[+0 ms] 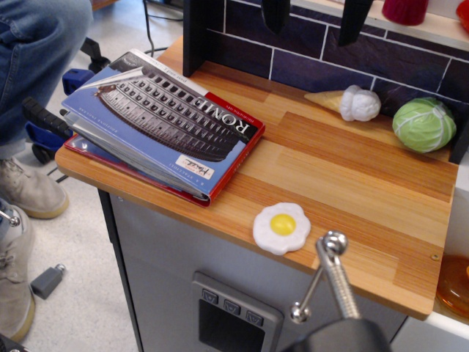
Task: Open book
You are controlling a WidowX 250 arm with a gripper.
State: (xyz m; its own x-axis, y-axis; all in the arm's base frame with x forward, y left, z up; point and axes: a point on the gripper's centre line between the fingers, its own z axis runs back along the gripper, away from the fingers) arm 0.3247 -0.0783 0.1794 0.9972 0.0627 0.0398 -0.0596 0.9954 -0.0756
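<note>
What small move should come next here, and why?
Probably carry the gripper left toward the book. The book lies closed at the counter's left end, cover up, while the gripper hangs at the back by the shelf, touching nothing.

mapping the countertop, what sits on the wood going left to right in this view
blue spiral-bound ROME book with red outer board → white fried egg toy with yellow yolk → toy ice cream cone with white scoop → green toy cabbage

Fried egg (281, 227) — ice-cream cone (346, 102) — cabbage
</note>
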